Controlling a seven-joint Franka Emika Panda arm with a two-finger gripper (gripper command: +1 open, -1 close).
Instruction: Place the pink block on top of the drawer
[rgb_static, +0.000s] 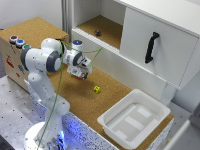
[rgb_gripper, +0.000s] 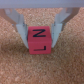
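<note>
The pink block (rgb_gripper: 39, 41) is a small pinkish-red cube with black letters on its faces. It sits between my gripper's (rgb_gripper: 39, 42) two fingers, which press on its opposite sides, just over the cork surface. In the exterior view my gripper (rgb_static: 79, 75) hangs low over the cork counter, and the block is mostly hidden by the fingers. The drawer (rgb_static: 35, 29), a light wooden box with a cork top and round coloured buttons (rgb_static: 18, 42), stands at the exterior view's left, behind the arm.
A small yellow cube (rgb_static: 96, 89) lies on the cork counter near the gripper. A white bin (rgb_static: 132, 118) stands at the exterior view's lower right. The white cabinet (rgb_static: 165, 40) has a black handle (rgb_static: 151, 47). A dark block (rgb_static: 97, 33) sits in the cabinet's open shelf.
</note>
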